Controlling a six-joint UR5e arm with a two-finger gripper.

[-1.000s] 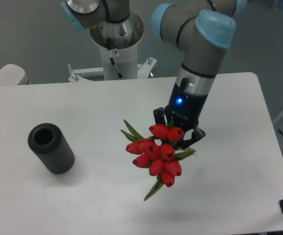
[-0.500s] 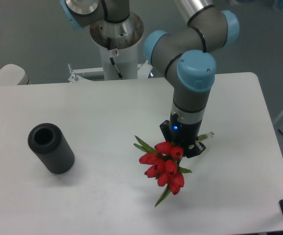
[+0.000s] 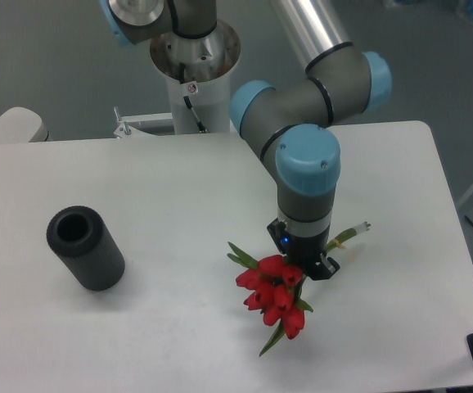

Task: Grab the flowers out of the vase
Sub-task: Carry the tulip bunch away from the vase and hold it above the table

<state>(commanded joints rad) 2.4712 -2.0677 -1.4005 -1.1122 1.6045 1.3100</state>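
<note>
The gripper point(image 3: 304, 264) is holding the flowers point(image 3: 272, 292), with its 2 fingers squeezing shut on the stems just behind the red buds. The buds are pointing toward the front of the table point(image 3: 163, 180), and the pale stem ends are sticking out on the far side of the gripper. The flowers are hanging low over the white top. The vase point(image 3: 85, 247) is standing well apart on the left, its hole empty, so the flowers are already out.
</note>
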